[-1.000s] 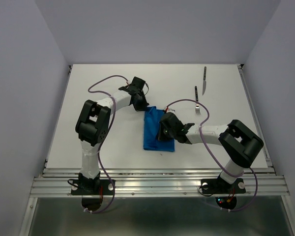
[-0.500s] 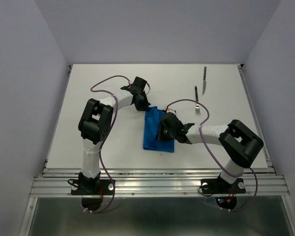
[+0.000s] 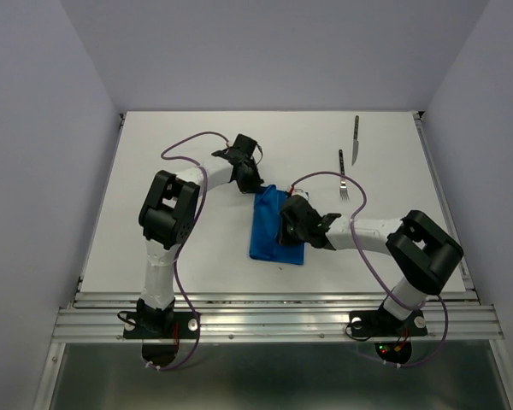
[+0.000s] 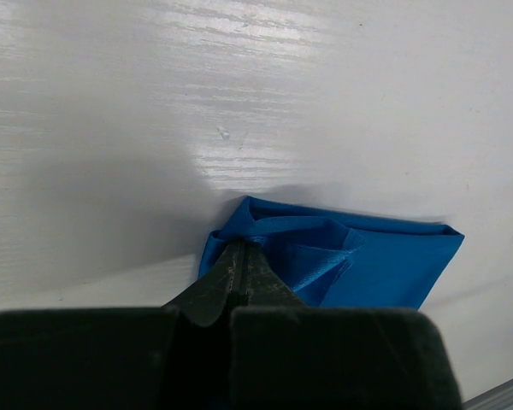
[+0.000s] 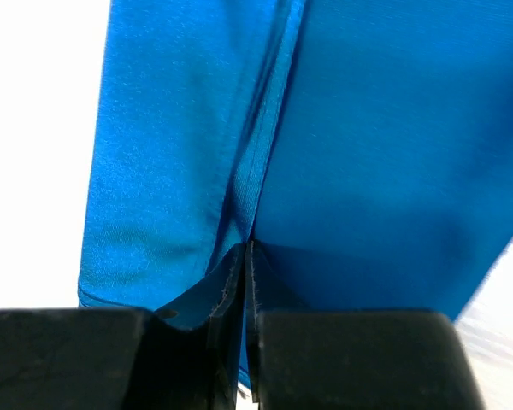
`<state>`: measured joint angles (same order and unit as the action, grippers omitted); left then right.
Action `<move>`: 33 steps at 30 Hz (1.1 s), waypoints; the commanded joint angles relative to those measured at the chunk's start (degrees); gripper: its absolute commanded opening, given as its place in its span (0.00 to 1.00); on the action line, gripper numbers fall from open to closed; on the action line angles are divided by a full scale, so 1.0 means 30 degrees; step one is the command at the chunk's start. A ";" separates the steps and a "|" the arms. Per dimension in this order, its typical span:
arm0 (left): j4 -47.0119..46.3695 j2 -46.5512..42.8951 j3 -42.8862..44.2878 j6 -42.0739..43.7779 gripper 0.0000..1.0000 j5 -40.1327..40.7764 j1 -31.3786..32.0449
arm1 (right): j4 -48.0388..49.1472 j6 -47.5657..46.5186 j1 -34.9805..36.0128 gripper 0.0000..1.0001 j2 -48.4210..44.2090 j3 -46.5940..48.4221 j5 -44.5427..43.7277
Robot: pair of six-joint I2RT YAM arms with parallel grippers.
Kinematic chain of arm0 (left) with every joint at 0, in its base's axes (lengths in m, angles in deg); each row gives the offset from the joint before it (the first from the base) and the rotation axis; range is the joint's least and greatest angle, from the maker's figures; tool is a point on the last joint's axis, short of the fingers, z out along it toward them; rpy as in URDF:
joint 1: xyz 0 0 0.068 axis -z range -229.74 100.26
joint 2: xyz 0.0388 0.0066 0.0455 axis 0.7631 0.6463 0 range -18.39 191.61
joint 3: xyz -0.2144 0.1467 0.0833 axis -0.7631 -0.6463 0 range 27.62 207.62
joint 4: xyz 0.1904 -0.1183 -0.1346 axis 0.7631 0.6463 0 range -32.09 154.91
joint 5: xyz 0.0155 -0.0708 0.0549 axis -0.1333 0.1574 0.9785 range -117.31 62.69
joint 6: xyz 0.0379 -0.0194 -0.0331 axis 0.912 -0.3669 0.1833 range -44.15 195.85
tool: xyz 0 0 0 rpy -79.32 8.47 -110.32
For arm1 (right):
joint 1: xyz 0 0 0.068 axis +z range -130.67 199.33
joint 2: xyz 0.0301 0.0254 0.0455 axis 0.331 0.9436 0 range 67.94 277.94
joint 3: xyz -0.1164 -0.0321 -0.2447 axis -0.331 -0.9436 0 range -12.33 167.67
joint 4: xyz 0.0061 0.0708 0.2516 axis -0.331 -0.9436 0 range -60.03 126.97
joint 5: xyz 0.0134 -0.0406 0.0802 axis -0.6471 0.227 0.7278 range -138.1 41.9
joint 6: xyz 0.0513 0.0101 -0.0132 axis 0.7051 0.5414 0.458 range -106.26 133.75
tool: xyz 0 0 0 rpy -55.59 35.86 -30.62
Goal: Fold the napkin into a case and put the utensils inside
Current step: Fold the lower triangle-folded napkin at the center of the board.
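Napkin [image 3: 263, 241] lies folded at the table [image 3: 179, 248] centre; left gripper [image 4: 244, 254] clenches its far corner, presumably as an anchor. Right gripper [image 5: 246, 256] grasps a pleat, likely to set the fold; fork [image 3: 343, 178] and knife [image 3: 356, 139] lie near the far-right corner.

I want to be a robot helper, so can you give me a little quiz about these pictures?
1. Which lies nearer the far edge of the table: A fork or B knife?
2. True or false: the fork lies on the napkin.
3. Fill in: the left pincer and right pincer each pinch the ____.
Key: 1 B. 2 False, it lies on the table. 3 napkin.
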<state>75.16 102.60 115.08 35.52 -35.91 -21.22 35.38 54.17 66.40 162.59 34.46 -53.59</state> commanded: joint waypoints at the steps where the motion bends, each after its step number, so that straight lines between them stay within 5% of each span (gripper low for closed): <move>1: 0.0137 -0.0221 -0.0881 0.0146 0.00 0.0669 0.0105 | -0.1844 -0.1052 0.0160 0.09 -0.1285 0.1102 -0.1565; 10: -0.0097 -0.2710 -0.3340 -0.0878 0.00 0.2250 0.0105 | -0.2255 -0.2019 -0.1039 0.25 -0.1580 0.2625 -0.1392; 20: -0.0711 -0.5405 -0.6386 -0.3631 0.00 0.2691 0.0485 | -0.2225 -0.2808 -0.2653 0.22 -0.0556 0.4263 0.0452; 33: -0.0860 -0.5466 -0.6361 -0.3840 0.00 0.2633 0.0545 | -0.1084 -0.2929 -0.2477 0.13 0.3278 0.7929 0.4820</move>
<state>72.34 88.99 96.19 24.65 -29.05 -19.83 28.78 45.69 58.42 169.41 54.35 -42.99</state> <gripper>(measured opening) 0.026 0.147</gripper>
